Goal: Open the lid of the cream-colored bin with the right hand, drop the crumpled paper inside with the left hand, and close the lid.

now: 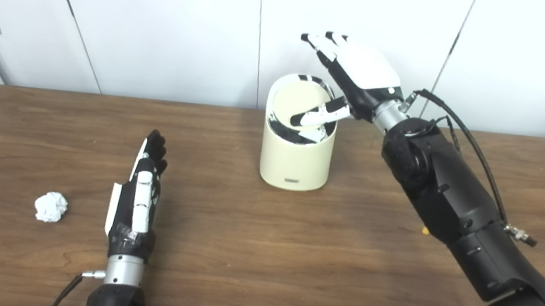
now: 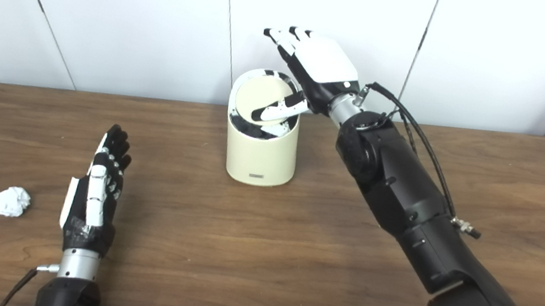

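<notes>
Reaching over the cream-colored bin (image 1: 295,161), the right hand (image 1: 354,74) spreads its fingers above the rim, thumb pressing the tilted lid (image 1: 300,105) down inside. Well apart, the left hand (image 1: 137,198) hovers open above the table (image 1: 259,256), crumpled paper (image 1: 50,206) just beside its outer edge.

Bin (image 1: 295,161) was cream, crumpled paper (image 1: 50,207) white, desk (image 1: 259,256) brown wood-grained, both robot hands black with white panels, wall (image 1: 164,17) white.
</notes>
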Controlling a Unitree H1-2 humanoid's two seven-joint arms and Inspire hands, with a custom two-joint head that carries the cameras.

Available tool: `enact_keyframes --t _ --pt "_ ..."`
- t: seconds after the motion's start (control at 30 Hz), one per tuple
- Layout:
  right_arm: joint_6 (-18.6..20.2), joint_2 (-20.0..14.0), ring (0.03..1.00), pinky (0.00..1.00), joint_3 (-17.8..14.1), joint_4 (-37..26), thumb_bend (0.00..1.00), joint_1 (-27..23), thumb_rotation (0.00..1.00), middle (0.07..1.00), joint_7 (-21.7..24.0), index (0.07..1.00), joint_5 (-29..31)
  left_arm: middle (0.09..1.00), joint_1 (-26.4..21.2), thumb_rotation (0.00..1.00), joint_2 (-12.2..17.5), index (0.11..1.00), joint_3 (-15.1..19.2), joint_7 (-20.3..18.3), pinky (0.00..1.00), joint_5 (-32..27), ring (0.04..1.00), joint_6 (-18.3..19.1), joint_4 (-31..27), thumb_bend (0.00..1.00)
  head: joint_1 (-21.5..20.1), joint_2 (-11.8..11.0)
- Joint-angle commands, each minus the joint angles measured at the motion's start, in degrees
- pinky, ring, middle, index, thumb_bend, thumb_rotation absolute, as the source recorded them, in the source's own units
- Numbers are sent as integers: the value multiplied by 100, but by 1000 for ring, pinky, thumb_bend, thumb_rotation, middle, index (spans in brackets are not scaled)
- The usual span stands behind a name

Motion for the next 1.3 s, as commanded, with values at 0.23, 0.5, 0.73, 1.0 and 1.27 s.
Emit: enact_keyframes --t 0.23,0.5,0.73,1.0,1.27 --pt "22 -251 987 978 13 137 830 -10 412 946 131 963 -207 989 251 936 -166 1000 -73 4 1000 -19 1000 -47 174 422 7 22" --pt "0 -218 983 971 9 127 859 31 340 943 113 959 -181 992 261 935 -155 1000 -80 -11 1000 -14 1000 -54 150 420 5 36" --pt "516 483 947 892 -1259 -119 805 138 619 930 492 950 1720 987 279 930 -188 1000 -65 -11 1000 -82 1000 -8 104 402 9 44" --pt "1506 908 910 851 -2160 -516 766 62 764 935 874 957 3047 987 276 954 -161 1000 -62 -35 1000 -108 1000 45 94 387 9 37" --pt "2252 1173 998 999 -2771 -753 644 97 915 980 885 979 4050 992 265 957 -124 1000 -61 -86 1000 -155 1000 21 149 386 3 14"
